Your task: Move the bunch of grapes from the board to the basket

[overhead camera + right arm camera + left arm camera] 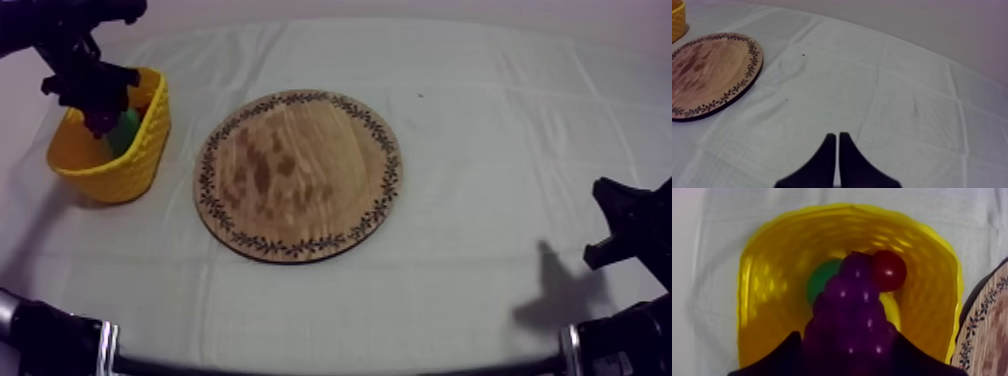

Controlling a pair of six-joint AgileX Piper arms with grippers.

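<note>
— What is my left hand doing?
— Your left hand [100,118] is closed round the bunch of grapes [854,313]. In your left wrist view its black fingers [774,358] sit on either side of the bunch, which fills the gap between them.

— And where are the grapes?
— They are held at the mouth of the yellow basket [772,273], off the board. Under them, down inside the basket, you have a small red fruit [889,269] and a round green fruit [822,280]. The red one shows just beside the far end of the bunch. I can't tell whether the grapes touch either of them.

— What's around the basket?
— From above, the basket stands at the left of the counter [480,120], and your left arm comes in over it from the upper left. The round wooden board [300,175] lies near the middle, just beside the basket, with a thin strip of cloth between them. You can see its whole wooden face and its patterned rim.

— And my right hand?
— Your right hand [838,136] has its two fingers pressed together into a narrow wedge. It hangs low at the right side over bare cloth, well apart from the board.
</note>
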